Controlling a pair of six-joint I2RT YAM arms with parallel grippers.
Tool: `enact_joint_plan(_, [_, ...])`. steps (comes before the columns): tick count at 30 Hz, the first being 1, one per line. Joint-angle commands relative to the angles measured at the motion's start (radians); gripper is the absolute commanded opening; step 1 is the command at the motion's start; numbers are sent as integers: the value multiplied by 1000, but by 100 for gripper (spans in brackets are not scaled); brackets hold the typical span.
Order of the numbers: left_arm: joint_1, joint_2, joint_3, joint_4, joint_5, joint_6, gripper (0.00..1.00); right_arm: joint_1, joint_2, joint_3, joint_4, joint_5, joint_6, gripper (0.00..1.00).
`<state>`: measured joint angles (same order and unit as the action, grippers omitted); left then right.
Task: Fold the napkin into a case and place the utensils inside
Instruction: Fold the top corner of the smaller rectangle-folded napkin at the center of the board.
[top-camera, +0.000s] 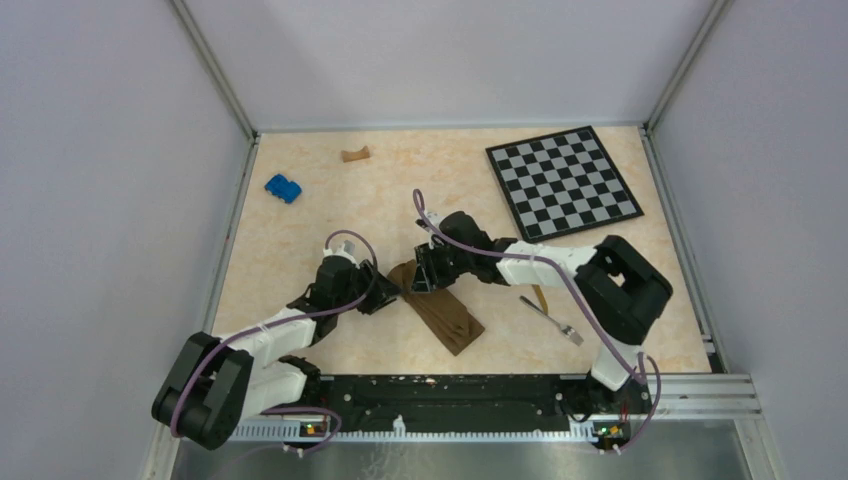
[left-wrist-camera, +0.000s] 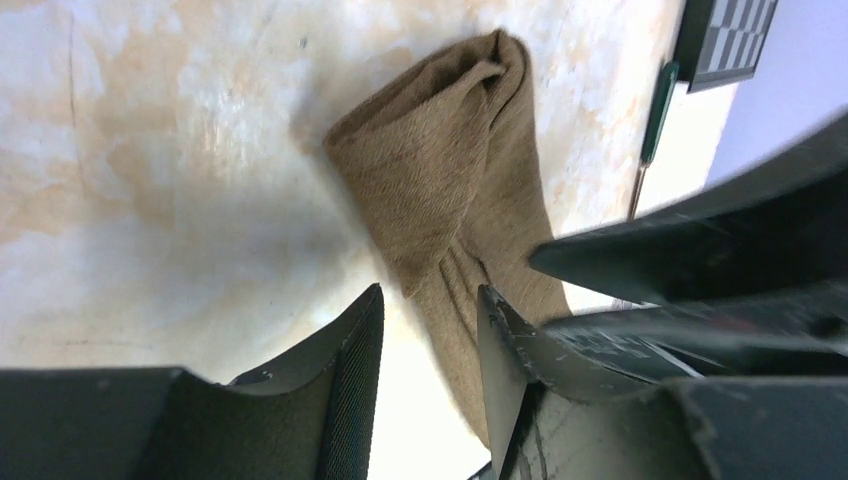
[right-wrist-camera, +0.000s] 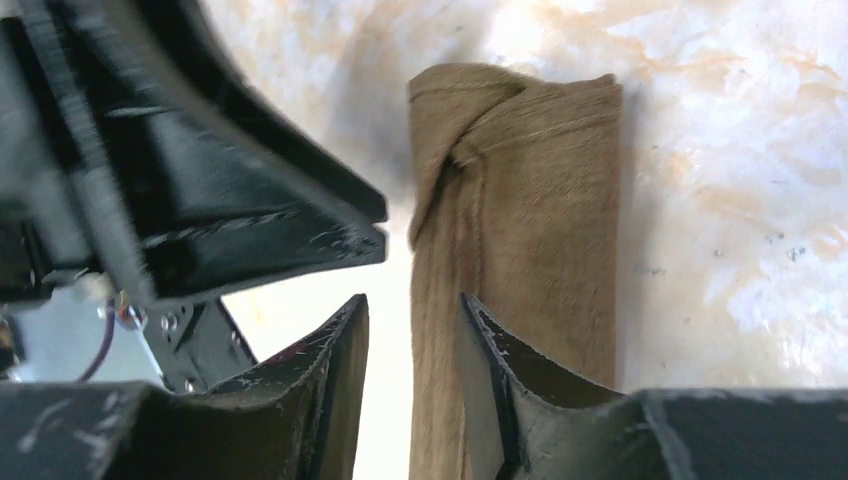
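The napkin (top-camera: 447, 318) lies folded as a narrow dark-brown strip, the case, running diagonally in front of the arms; its far end is bunched and twisted (left-wrist-camera: 450, 170) (right-wrist-camera: 520, 180). My left gripper (top-camera: 392, 293) (left-wrist-camera: 430, 300) and right gripper (top-camera: 422, 278) (right-wrist-camera: 412, 300) meet over that far end, both open, with the cloth's edge lying below the gaps and nothing pinched. The silver fork (top-camera: 556, 324) and the green-handled knife (top-camera: 541, 298) lie on the table right of the strip, under the right arm. The knife's handle (left-wrist-camera: 659, 105) shows past the cloth in the left wrist view.
A checkerboard (top-camera: 563, 182) lies at the back right. A blue block (top-camera: 283, 187) sits at the back left and a small tan piece (top-camera: 355, 154) near the back wall. Walls close in the table on three sides; a black rail (top-camera: 450, 392) runs along the near edge.
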<state>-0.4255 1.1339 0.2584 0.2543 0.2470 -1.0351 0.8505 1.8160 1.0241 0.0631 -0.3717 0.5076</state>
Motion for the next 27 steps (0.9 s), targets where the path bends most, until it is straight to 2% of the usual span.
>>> enact_joint_plan(1, [4,-16,3,-71,106,-23,45,53,-172,-41,-115,41,-193,39])
enact_joint_plan(5, [-16,20,-55,73,194,-120,45,118,-207,-81,-146,182,-322,40])
enact_joint_plan(8, [-49,52,-58,131,191,-161,42,170,-215,-105,-133,294,-375,39])
enact_joint_plan(23, [-88,228,-53,256,151,-232,25,295,-148,-117,-126,589,-421,37])
enact_joint_plan(27, [-96,256,-46,268,147,-227,23,296,-131,-116,-123,629,-413,28])
